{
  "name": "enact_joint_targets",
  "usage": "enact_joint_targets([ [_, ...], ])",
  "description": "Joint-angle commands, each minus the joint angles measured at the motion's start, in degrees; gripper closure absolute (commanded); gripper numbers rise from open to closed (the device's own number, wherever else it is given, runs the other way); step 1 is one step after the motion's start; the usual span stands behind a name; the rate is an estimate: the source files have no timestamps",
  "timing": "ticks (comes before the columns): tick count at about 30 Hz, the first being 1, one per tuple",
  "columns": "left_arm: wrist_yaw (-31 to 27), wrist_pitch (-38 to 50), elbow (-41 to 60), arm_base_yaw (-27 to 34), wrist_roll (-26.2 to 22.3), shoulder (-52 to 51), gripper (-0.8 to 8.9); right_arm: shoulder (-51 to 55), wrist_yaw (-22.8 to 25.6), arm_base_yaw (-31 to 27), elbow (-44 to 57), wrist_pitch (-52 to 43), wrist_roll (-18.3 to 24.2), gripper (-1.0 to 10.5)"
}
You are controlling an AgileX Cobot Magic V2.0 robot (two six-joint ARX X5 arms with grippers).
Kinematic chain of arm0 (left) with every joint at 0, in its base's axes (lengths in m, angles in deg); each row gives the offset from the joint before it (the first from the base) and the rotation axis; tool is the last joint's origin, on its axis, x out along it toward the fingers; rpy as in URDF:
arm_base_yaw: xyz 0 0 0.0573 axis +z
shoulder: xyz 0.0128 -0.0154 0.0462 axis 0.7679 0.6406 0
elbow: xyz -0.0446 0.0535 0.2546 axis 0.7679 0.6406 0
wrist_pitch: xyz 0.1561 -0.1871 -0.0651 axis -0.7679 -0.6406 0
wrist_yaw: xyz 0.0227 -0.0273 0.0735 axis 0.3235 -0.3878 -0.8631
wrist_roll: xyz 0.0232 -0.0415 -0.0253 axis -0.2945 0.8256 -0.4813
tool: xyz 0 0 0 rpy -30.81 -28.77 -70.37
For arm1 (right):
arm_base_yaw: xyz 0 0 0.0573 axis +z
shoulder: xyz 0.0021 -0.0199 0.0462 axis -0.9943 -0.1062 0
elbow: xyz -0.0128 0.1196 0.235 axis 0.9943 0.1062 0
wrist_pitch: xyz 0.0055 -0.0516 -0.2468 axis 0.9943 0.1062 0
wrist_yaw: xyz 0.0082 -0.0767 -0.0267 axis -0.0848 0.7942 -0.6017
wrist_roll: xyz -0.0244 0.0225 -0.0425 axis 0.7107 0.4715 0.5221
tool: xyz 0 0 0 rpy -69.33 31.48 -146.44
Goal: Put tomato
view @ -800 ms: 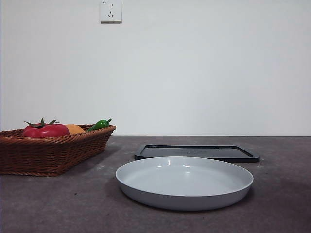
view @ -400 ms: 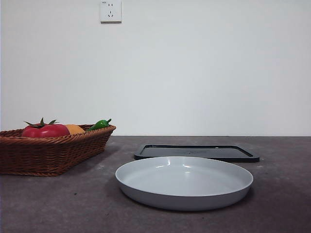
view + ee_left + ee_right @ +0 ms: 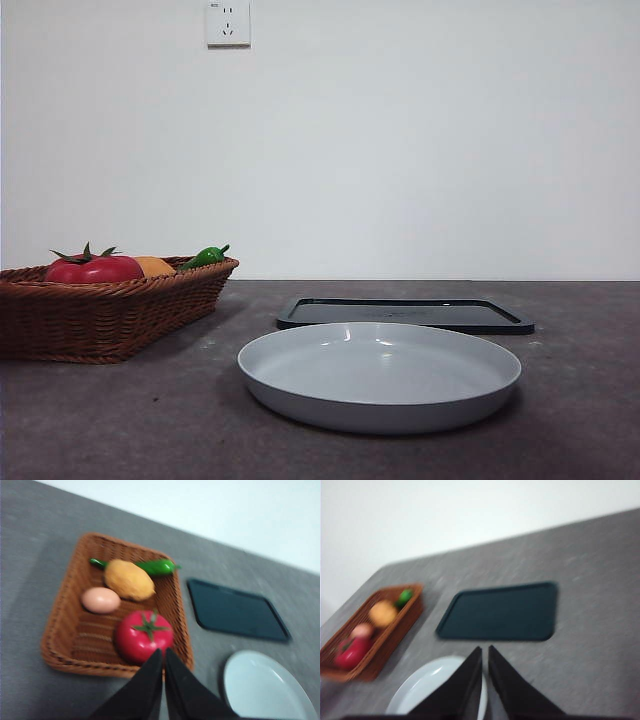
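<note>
The glossy, round red tomato with a green star-shaped stem [image 3: 144,635] lies untouched in the brown woven wicker basket [image 3: 57,647], at the end nearest the left end effector [image 3: 163,662], which is in front of it with its jaws pressed narrow, holding nothing. Beyond the tomato from that end effector sit a pale egg-shaped item [image 3: 100,600], a lumpy orange-yellow round fruit [image 3: 129,579] and a small green pepper [image 3: 156,567], so the tomato is the most open to a reach from above. The right end effector [image 3: 485,667], also narrow and empty, is still rising in front of the shallow round white plate [image 3: 420,690] and flat black rectangular tray [image 3: 505,611]. The plate stands bare on the grey counter [image 3: 100,420], probably ready to receive the tomato.
</note>
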Motion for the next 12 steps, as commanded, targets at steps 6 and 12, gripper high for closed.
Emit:
enact_joint_targets([
  [6,7.93,-8.09,-10.49,-0.72,-8.92,8.94,8.04,-13.16,-6.99,2.99,-14.86,14.05,10.71,9.4],
  [12,11.41,-15.93,-17.53,-3.50,-11.98,13.25,8.04,-20.24,-7.02,8.39,-22.73,23.28,15.08,9.4],
])
